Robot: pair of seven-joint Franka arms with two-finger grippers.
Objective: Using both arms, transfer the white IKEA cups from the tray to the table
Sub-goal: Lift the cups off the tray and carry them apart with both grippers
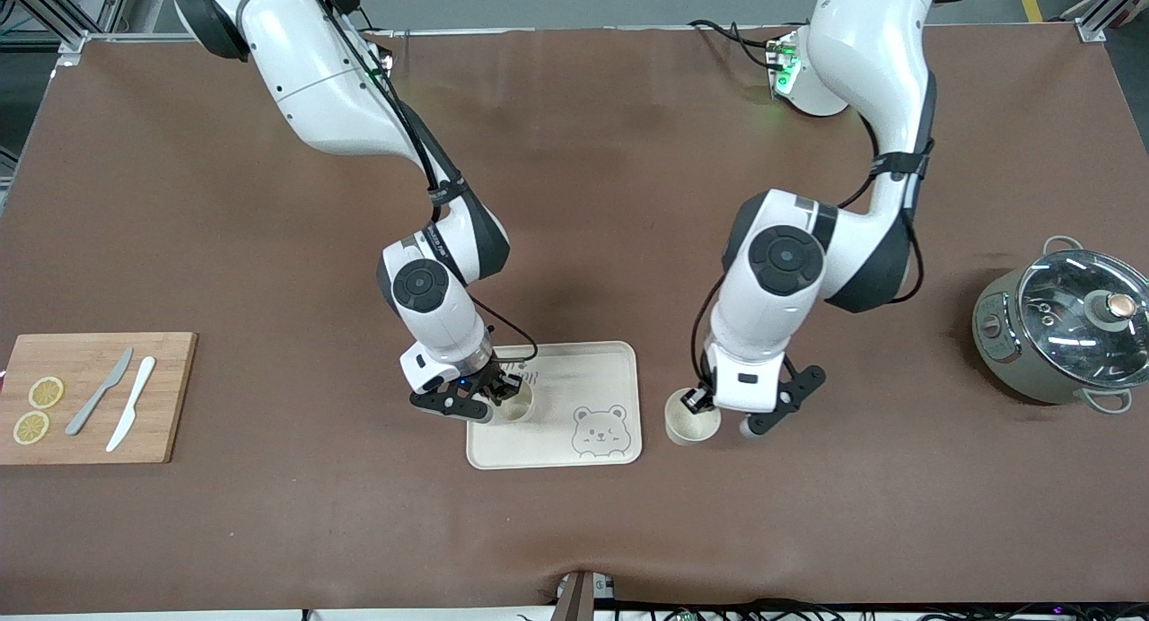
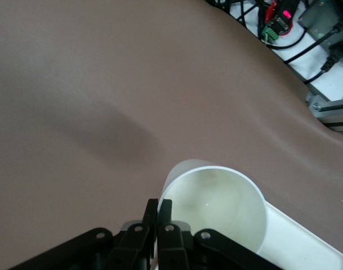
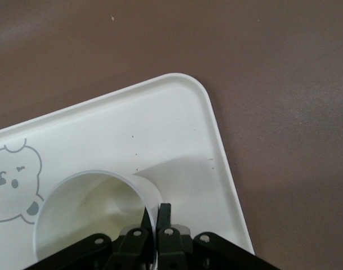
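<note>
Two cups are seen from the front: one cup in the air beside the tray, pinched at its rim by the left gripper. Left wrist: clamp confirmed. Right wrist: second cup on the tray, rim clenched by right gripper. Next judged: lift out, then release on the table

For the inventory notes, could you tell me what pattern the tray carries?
A grey bear-face drawing on the cream tray, clearest in the front view.
</note>
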